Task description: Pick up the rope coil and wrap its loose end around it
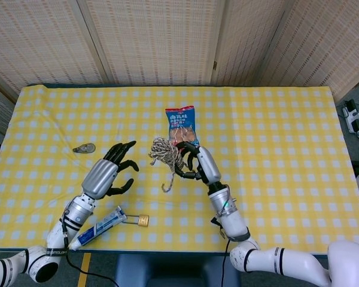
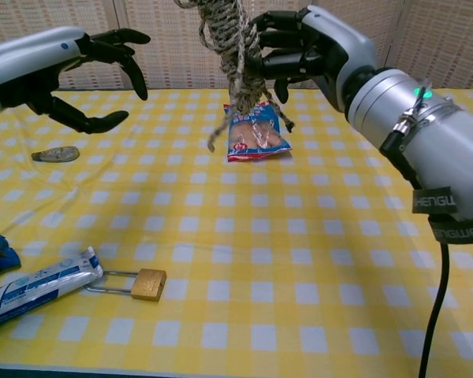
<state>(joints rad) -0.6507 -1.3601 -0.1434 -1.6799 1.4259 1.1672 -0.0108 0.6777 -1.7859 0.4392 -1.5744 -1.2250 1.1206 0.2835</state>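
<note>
The rope coil [image 2: 235, 43] hangs in the air above the snack bag [image 2: 255, 132], gripped by the right hand [image 2: 311, 49]. Its loose end [image 1: 169, 181] dangles free. The left hand [image 1: 110, 171] is empty, fingers spread, off to the side. The wraps look loose, so they could slip undone.

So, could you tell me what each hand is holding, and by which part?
The right hand grips the beige braided rope coil around its middle, loose end dangling below. The left hand is open, holding nothing.
</note>
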